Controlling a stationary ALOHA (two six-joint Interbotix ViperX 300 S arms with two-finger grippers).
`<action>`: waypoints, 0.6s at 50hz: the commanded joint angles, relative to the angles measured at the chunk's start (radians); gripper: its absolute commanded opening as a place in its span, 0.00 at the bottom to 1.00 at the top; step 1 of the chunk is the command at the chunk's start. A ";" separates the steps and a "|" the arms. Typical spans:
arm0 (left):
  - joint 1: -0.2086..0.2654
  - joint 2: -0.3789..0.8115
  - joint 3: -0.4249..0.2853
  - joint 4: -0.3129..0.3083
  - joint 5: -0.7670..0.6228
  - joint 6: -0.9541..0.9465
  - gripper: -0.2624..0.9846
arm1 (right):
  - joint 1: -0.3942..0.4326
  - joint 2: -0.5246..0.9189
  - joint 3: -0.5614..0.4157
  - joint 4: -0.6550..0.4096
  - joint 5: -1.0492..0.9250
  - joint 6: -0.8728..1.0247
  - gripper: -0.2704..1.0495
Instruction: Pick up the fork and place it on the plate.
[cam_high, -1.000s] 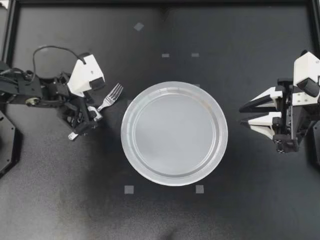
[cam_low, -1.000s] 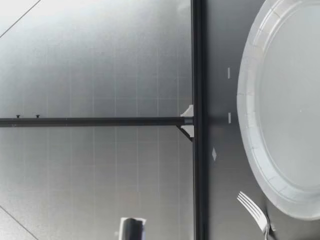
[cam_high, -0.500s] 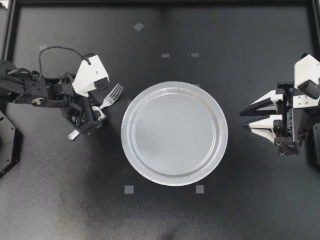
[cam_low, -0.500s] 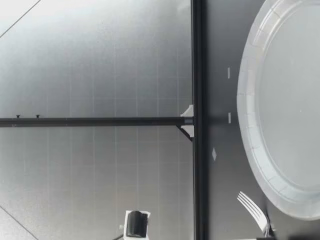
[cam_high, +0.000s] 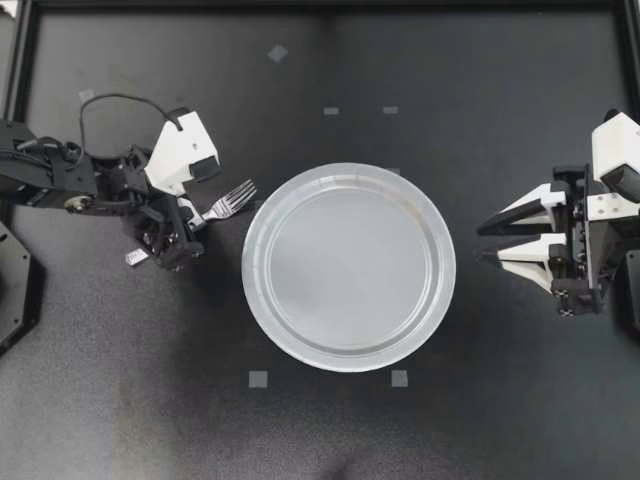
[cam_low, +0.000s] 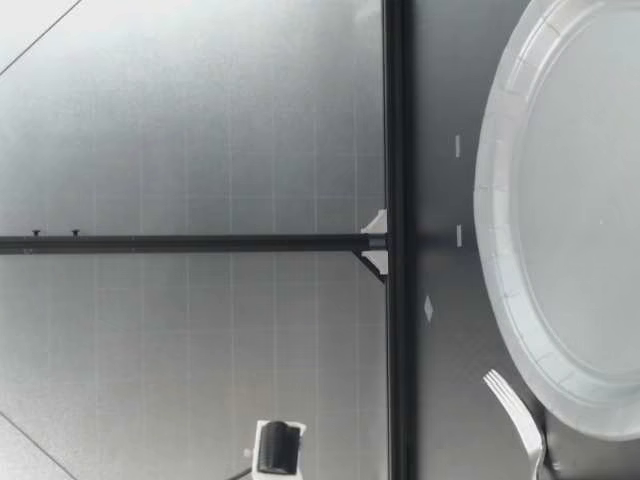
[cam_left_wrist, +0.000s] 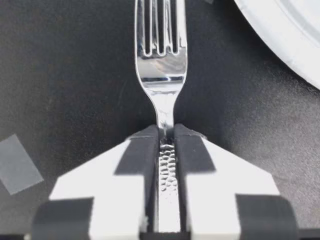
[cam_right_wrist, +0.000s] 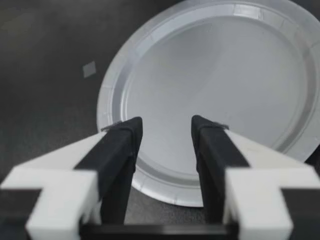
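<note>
A silver fork (cam_high: 232, 200) lies on the black table just left of the grey plate (cam_high: 348, 352), tines toward the plate's rim. My left gripper (cam_high: 192, 218) is shut on the fork's handle; the handle's end (cam_high: 135, 257) sticks out behind it. In the left wrist view both fingers (cam_left_wrist: 142, 150) press the hammered handle, the fork (cam_left_wrist: 161, 60) points ahead and the plate (cam_left_wrist: 290, 35) lies beside its tines. The low view shows the fork (cam_low: 520, 415) close beside the plate (cam_low: 500, 250). My right gripper (cam_high: 485, 240) stands open right of the plate. In its wrist view the right gripper (cam_right_wrist: 166, 127) holds nothing, facing the plate (cam_right_wrist: 225, 75).
Small grey tape squares mark the table in front of the plate (cam_high: 258, 378) (cam_high: 399, 378) and behind it (cam_high: 331, 110) (cam_high: 278, 52). A black frame rail (cam_high: 320, 5) runs along the table's far edge and sides.
My left gripper has shut on the fork's handle. The fork has turned a little, its tines swinging nearer the plate's rim. The right arm has barely shifted.
</note>
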 joint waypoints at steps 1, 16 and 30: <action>0.003 -0.063 -0.037 0.003 0.017 0.008 0.18 | 0.008 -0.003 -0.023 0.000 -0.021 -0.003 0.57; 0.000 -0.371 -0.227 0.002 -0.114 0.132 0.18 | 0.008 0.043 -0.074 -0.104 -0.244 -0.083 0.58; -0.095 -0.391 -0.032 0.003 -1.052 0.110 0.18 | 0.006 0.224 -0.141 -0.140 -0.635 -0.222 0.59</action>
